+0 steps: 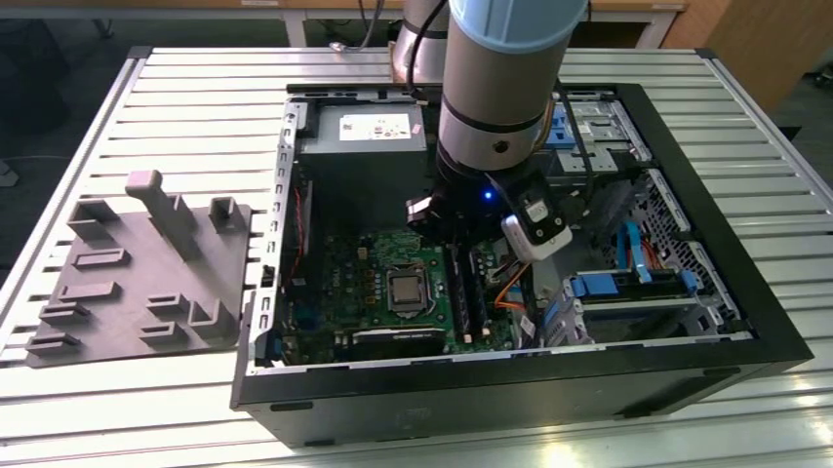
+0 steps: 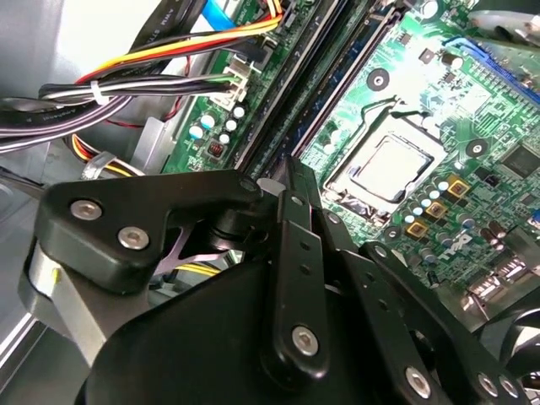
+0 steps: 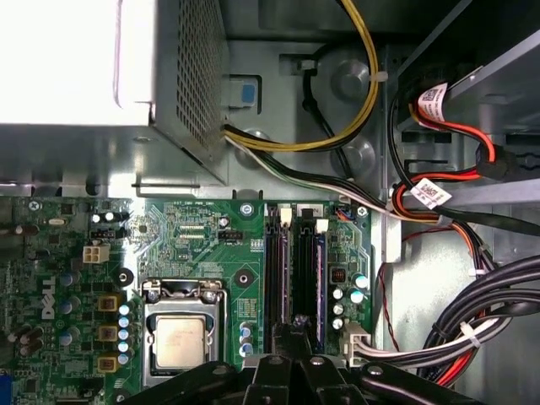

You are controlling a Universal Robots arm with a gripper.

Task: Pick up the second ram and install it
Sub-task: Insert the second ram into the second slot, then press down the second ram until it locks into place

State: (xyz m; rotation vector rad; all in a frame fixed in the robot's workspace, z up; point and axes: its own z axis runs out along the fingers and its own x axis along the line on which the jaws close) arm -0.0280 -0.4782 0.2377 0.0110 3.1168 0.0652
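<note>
Take the CPU socket as your landmark; you see it on the green motherboard inside the open computer case, and the arm reaches down into that case from above; its gripper hangs just beside the socket, directly over the memory slots that run parallel to the socket's edge; in the first wrist view two dark sticks stand in those slots, and the one farther from the socket, with bluish chips along it, appears to be the second ram, lying under the fingertips; you cannot tell from these frames whether the pincer is clamped on it or merely touching, since in the second wrist view the black linkages hide the tips, though the fingers look drawn narrow together; beyond the slots from the socket, bundled cables run along the case wall; well apart from the socket, outside the case on the slatted table, sits the grey moulded holder tray.
</note>
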